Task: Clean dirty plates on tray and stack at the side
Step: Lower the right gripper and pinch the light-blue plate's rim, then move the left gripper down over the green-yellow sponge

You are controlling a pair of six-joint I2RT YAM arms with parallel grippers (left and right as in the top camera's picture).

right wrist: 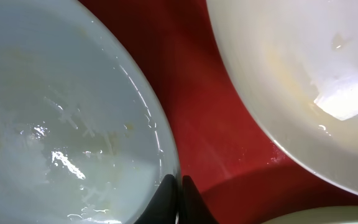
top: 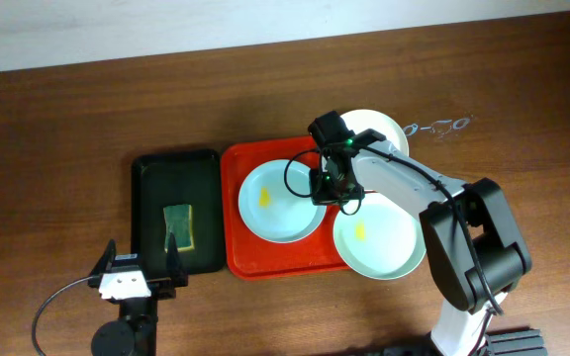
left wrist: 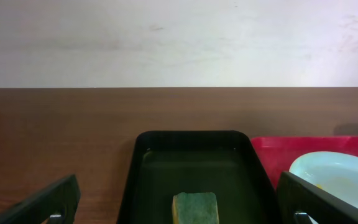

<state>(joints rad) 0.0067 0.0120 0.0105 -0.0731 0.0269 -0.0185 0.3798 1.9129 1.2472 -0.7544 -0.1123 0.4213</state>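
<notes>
The red tray [top: 234, 222] holds the pale blue plate [top: 275, 203] with a yellow smear. The pale green plate [top: 379, 237], also smeared, overlaps the tray's right front corner. The white plate [top: 379, 129] lies at its far right corner. My right gripper [top: 329, 188] sits at the blue plate's right rim. In the right wrist view its fingers [right wrist: 179, 186] are pinched on the rim of the blue plate [right wrist: 55, 124], with the red tray [right wrist: 191, 93], white plate [right wrist: 303, 74] and green plate [right wrist: 316, 216] beside. My left gripper [top: 142, 265] is open and empty near the front edge.
A black tray [top: 151, 213] with a green sponge [top: 178, 227] stands left of the red tray. In the left wrist view the sponge [left wrist: 194, 207] lies between my open fingers [left wrist: 179, 199], in the black tray [left wrist: 191, 135]. Brown table all round.
</notes>
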